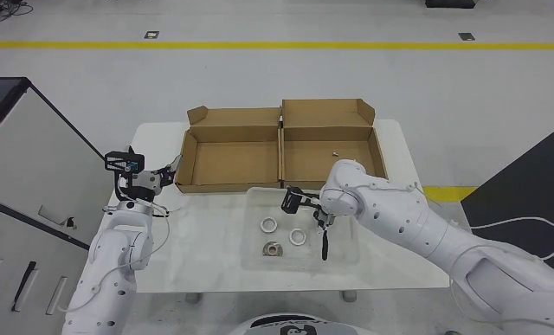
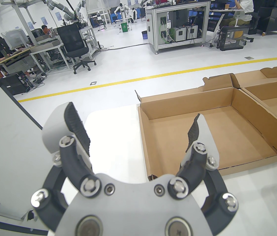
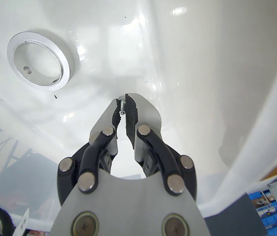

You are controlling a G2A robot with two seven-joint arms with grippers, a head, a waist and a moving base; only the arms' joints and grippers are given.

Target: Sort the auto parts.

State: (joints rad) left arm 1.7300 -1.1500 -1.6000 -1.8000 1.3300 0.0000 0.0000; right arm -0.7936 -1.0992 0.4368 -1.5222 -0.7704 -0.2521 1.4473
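Low centre of the top view: right gripper (image 3: 122, 99) sits in the white tray (image 1: 344, 250), fingers pinching a small screw (image 3: 122, 104) near their tips. Hold looks shallow, so lift straight and slowly, clear the tray wall, then probably carry to the cardboard box (image 1: 320, 166) upper right of centre. Left gripper (image 2: 134, 111), fingers spread, hovers beside the other box (image 2: 202, 133).

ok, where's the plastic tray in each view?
Top view: tray on the table, nearer the robot than the left box and the right box.
Right wrist view: its glossy floor surrounds the right gripper, which pinches a screw.
Left wrist view: faces the left box instead.
Shared landmark: the left box, by the tray's far-left corner.
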